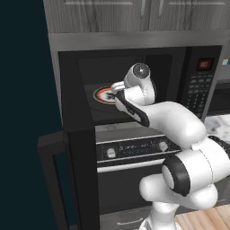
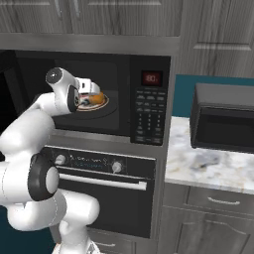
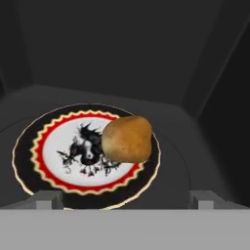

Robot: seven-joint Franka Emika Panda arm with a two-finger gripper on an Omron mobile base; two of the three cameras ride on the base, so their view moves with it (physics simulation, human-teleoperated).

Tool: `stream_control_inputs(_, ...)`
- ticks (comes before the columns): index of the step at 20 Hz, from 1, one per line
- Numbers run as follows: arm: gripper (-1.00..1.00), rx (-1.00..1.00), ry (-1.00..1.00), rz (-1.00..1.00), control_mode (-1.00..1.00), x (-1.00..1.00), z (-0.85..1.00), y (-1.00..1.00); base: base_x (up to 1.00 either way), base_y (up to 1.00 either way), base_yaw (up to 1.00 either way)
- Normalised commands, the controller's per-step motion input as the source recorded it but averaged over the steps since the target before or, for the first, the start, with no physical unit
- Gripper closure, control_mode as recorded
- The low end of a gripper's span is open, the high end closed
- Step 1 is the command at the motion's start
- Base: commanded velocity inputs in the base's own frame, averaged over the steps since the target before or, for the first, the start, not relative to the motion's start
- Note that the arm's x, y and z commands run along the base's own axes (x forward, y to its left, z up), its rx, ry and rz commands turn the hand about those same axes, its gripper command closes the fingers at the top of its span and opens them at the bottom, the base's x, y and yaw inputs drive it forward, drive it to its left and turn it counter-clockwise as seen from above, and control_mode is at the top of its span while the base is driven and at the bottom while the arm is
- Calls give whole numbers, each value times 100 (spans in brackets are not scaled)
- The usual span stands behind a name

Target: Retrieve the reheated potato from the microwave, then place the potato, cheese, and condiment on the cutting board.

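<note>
1. Right now I'm on the first step: fetching the potato (image 3: 127, 139) out of the microwave (image 2: 149, 106). Nothing is lifted yet, and the cheese, condiment and board parts of the job come after.
2. Microwave door (image 1: 74, 170) hangs swung open on the left. My arm reaches into the dark cavity, with the claw (image 3: 124, 199) pointed at the plate (image 3: 53, 156) inside.
3. Claw state: fingers spread as wide as they go, nothing between them. Through the hand camera the two fingertips (image 3: 48, 200) sit low and far apart, with the plate's near rim between them.
4. Potato location: on the plate, toward the right side of it as the hand camera sees it, overlapping the red scalloped band and the black rim. It is ahead of the claw, not yet between the fingers.
5. Potato looks: small, rounded, slightly lumpy, golden brown with a matt skin. From the right base camera I catch an orange-brown bit of it just past my wrist.
6. Next move, as I judge it: ease straight forward so the fingers straddle the potato, then close gently. Being round, it could roll off the plate if I nudge it first.
7. Cavity walls are close on both sides, so I'd keep the withdrawal straight back.
</note>
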Motion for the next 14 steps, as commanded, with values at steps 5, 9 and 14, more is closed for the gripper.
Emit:
stream_control_inputs(5,-100,0,0,0,-100,40,-18,1,0,0,0)
stream_control_inputs(9,-100,0,0,-2,-100,41,-11,3,0,0,0)
stream_control_inputs(14,-100,0,0,-5,-100,29,-9,4,0,0,0)
